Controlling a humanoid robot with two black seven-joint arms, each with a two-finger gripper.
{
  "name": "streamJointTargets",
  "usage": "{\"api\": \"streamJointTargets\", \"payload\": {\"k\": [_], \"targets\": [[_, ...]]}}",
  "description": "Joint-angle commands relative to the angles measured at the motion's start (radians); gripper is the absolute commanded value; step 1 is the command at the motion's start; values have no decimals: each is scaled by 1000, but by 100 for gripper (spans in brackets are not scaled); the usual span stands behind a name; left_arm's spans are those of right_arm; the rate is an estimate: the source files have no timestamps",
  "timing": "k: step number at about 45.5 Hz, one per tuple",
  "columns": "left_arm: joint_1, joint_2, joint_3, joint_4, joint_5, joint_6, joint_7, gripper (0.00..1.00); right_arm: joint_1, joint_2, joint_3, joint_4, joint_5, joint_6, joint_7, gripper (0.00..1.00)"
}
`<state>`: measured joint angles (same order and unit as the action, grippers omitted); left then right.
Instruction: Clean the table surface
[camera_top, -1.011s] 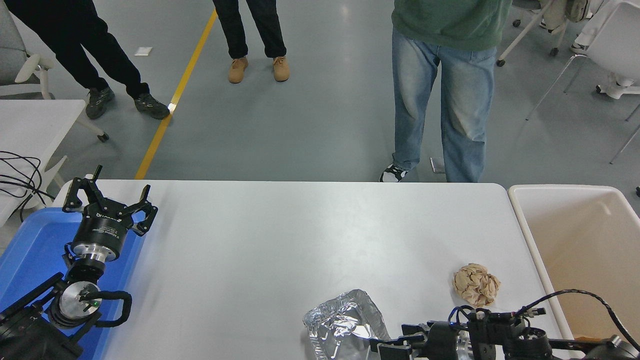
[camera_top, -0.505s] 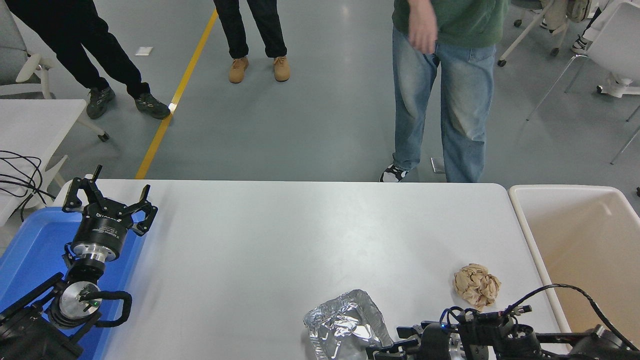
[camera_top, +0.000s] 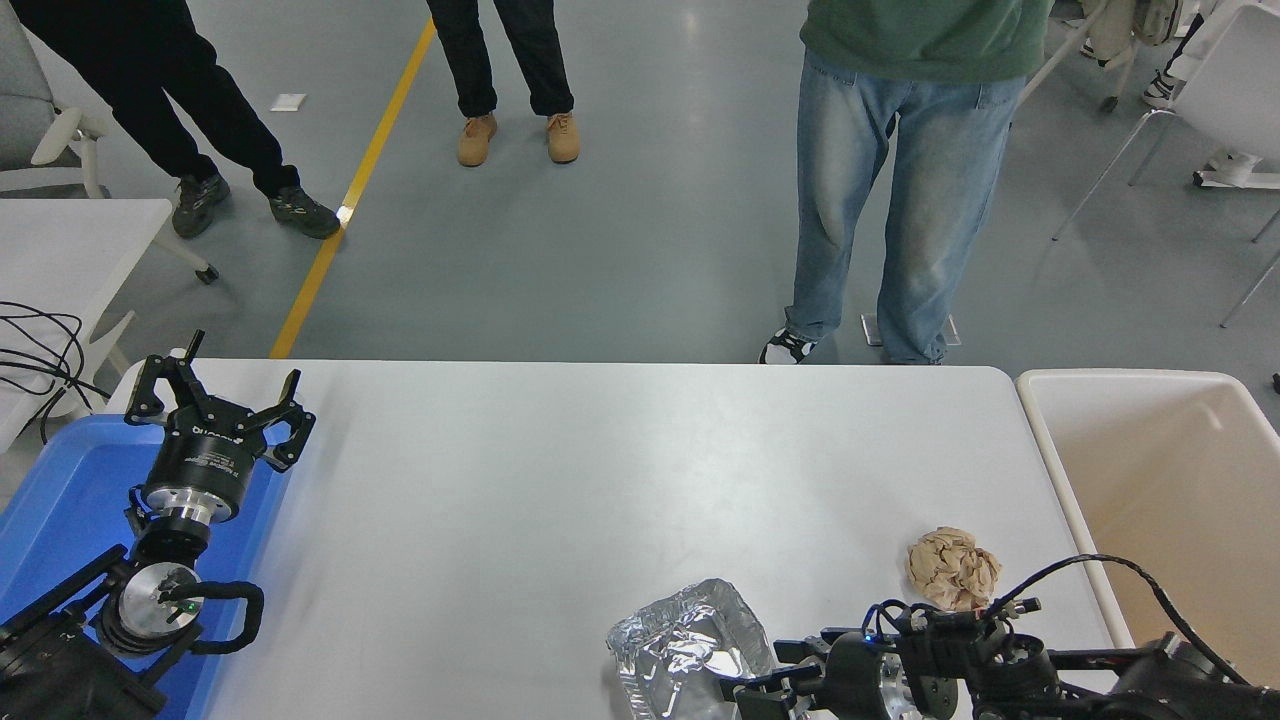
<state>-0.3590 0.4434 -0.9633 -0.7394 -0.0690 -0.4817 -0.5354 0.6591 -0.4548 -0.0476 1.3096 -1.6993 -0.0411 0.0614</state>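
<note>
Table surface (camera_top: 520, 500): wide white top with rounded corners, filling the middle of the head view; two pieces of litter lie at its near right.
Foil tray (camera_top: 690, 645): crumpled silver container at about 6 o'clock of the table, long axis running roughly 12 to 6, near end close to the table's front edge.
Paper ball (camera_top: 952, 568): crumpled brown wad at about 4 o'clock of the table, well apart from the foil tray.
Right gripper (camera_top: 765, 685): enters from the lower right corner, lying low and pointing toward 9 o'clock; fingers slightly parted, tips just beside the foil tray's right edge; nothing seems held, though contact cannot be judged.
Key relation: the foil tray lies at 9 o'clock from the right gripper, directly ahead of its tips; the paper ball lies at about 1 o'clock from it, behind the wrist.
Left gripper (camera_top: 215, 405): parked at lower left over the blue tray (camera_top: 60, 500), fingers spread wide, empty; far from both pieces.
Nearer arm: right, for either piece.
Bin (camera_top: 1150, 480): cream tub off the table's right end, at 3 o'clock; likely destination.
Person (camera_top: 905, 190): stands beyond the far edge, at 12 o'clock.
Likely step: closing on the foil tray's right rim.
</note>
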Motion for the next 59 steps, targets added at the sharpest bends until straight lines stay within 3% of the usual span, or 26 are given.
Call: {"api": "streamJointTargets", "payload": {"k": [1, 8, 9, 11, 13, 38, 59], "targets": [[0, 0, 0, 0, 0, 0, 0, 99, 14, 4, -8, -10, -23, -6, 3, 54], [0, 0, 0, 0, 0, 0, 0, 99, 33, 4, -8, -18, -22, -6, 3, 36], [0, 0, 0, 0, 0, 0, 0, 99, 36, 4, -8, -18, -22, -5, 3, 31], [0, 0, 0, 0, 0, 0, 0, 99, 40, 5, -9, -20, -20, 1, 3, 10], [0, 0, 0, 0, 0, 0, 0, 99, 47, 5, -21, -20, -17, 4, 3, 0], [0, 0, 0, 0, 0, 0, 0, 99, 67, 4, -46, -21, 3, 26, 3, 0], [0, 0, 0, 0, 0, 0, 0, 99, 140, -73, -37, 74, 141, 93, -3, 0]]}}
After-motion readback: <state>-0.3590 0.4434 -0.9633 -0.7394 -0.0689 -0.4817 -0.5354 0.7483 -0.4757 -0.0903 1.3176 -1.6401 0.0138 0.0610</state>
